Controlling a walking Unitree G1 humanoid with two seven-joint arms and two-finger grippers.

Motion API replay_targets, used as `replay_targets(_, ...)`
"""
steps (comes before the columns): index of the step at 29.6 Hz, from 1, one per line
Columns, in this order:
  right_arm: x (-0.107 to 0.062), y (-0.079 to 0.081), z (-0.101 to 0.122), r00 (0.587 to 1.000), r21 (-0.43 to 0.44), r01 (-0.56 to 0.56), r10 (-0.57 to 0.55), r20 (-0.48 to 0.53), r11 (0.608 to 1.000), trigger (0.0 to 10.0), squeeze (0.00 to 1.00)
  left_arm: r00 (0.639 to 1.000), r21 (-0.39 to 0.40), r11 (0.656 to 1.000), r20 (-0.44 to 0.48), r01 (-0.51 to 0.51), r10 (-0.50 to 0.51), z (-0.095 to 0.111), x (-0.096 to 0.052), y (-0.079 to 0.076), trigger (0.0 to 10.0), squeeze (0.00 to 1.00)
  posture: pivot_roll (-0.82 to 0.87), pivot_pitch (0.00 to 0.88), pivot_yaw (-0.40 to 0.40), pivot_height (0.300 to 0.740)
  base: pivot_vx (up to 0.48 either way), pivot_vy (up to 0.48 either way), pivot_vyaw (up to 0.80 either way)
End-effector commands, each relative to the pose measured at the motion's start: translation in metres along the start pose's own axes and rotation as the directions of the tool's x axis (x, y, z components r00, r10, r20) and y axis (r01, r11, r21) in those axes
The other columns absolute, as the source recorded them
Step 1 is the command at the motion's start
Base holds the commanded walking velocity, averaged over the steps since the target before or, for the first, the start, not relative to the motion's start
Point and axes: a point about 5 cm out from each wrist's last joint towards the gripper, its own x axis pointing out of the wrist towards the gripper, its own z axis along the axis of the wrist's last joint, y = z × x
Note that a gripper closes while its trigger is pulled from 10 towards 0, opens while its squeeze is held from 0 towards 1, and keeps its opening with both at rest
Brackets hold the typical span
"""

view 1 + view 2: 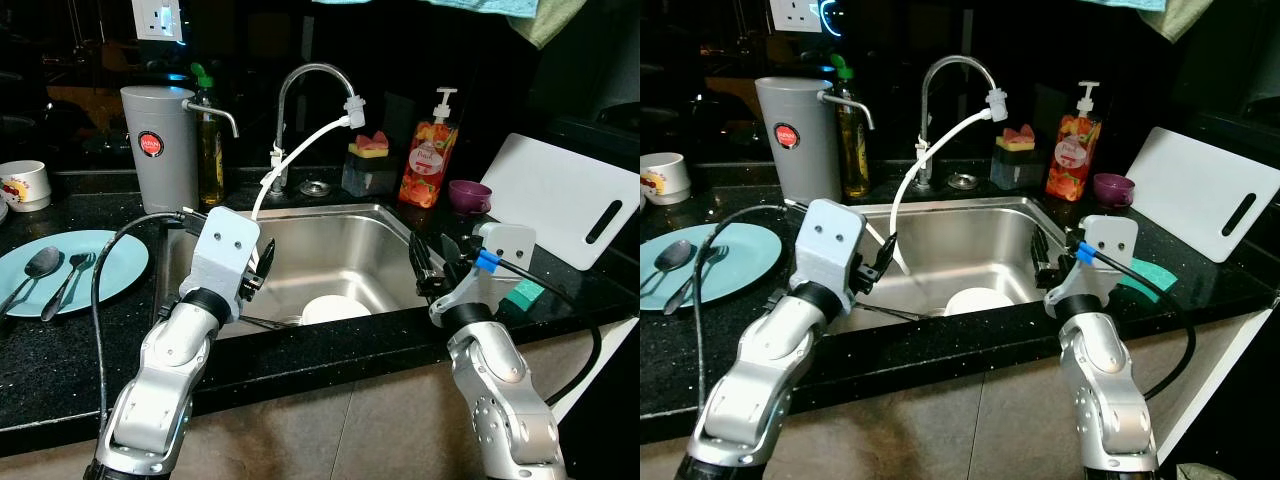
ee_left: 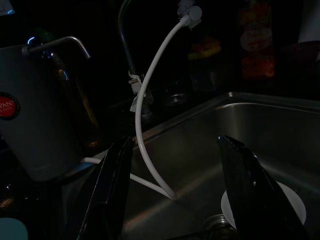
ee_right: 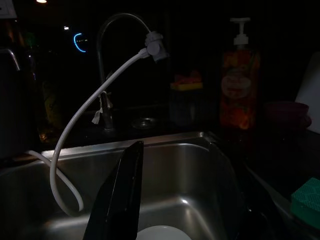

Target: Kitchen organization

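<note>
A: Where's the thing to be tidied?

B: My guess is the white plate [image 1: 335, 308] lying flat on the floor of the sink [image 1: 330, 215], near the front wall and right of the middle. Something thin and metal lies just beside it on the left; it's too small to tell what.

A: And the grippers?

B: Both hang over the sink's front edge, above the plate. The left gripper [image 2: 175, 190] sits over the front-left corner with its fingers spread wide and nothing between them. In its wrist view the plate peeps out past the far finger, so the plate lies off to the robot's right of that gap, and lower.

A: The right one?

B: The right gripper [image 1: 432, 262] hovers by the sink's right wall, fingers parted and empty too. In its wrist view the plate's rim shows low down, between the two fingers. So the plate lies ahead of it and down, a little to the robot's left.

A: Which arm is nearer?

B: The right, I'd judge, though not by much. The plate is round, so it has no long axis to line up with. What matters is that it lies flat, so the fingers would have to drop to its rim rather than close from above.

A: Anything in the way?

B: The white hose [image 1: 300, 150] from the tap [image 1: 310, 75] drops into the sink's left half, nearer the left gripper.
</note>
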Motion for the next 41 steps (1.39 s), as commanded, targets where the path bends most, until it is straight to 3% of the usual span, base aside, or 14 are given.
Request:
replay_targets(1,-0.0013,-0.0019,-0.0009,1.0,-0.012,0.009,-0.009,-0.003,1.0,10.0,0.0,1.0,0.005,1.0,0.002,0.006,-0.006,0.0008,0.0008,-0.0025,10.0,0.0,0.18,0.023,-0.104,0.74,0.0,0.0,0.0)
replay_targets(41,0.0003,-0.0018,-0.0004,1.0,-0.016,0.0,0.0,-0.003,1.0,10.0,0.0,1.0,0.0,1.0,0.004,0.004,-0.004,0.0006,0.0008,-0.003,10.0,0.0,0.18,0.017,-0.111,0.74,0.0,0.0,0.0)
